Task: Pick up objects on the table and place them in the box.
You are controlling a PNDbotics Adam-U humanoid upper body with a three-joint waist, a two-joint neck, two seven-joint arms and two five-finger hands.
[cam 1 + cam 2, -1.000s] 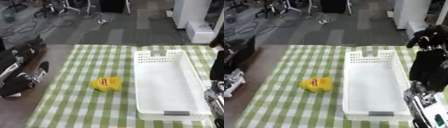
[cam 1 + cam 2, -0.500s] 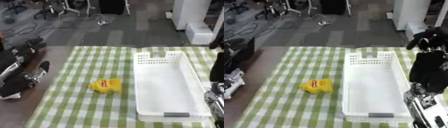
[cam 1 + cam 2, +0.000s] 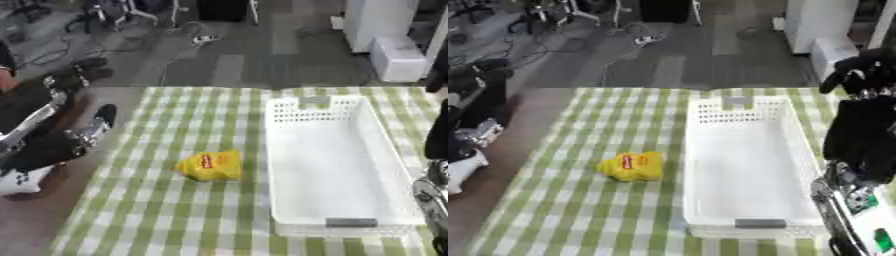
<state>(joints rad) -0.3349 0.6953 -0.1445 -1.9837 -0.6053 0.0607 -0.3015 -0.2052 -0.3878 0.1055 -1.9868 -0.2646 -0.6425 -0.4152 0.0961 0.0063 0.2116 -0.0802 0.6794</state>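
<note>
A yellow packet (image 3: 209,166) is seen lying on the checked counter (image 3: 157,210), just left of the white box (image 3: 337,160). The left hand (image 3: 83,75) is open, the right hand (image 3: 859,67) partly closed.

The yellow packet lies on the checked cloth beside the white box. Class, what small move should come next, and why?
Probably the left hand should reach right and down toward the yellow packet: it lies untouched left of the empty white box, nearer the left arm, and neither hand holds anything.
</note>
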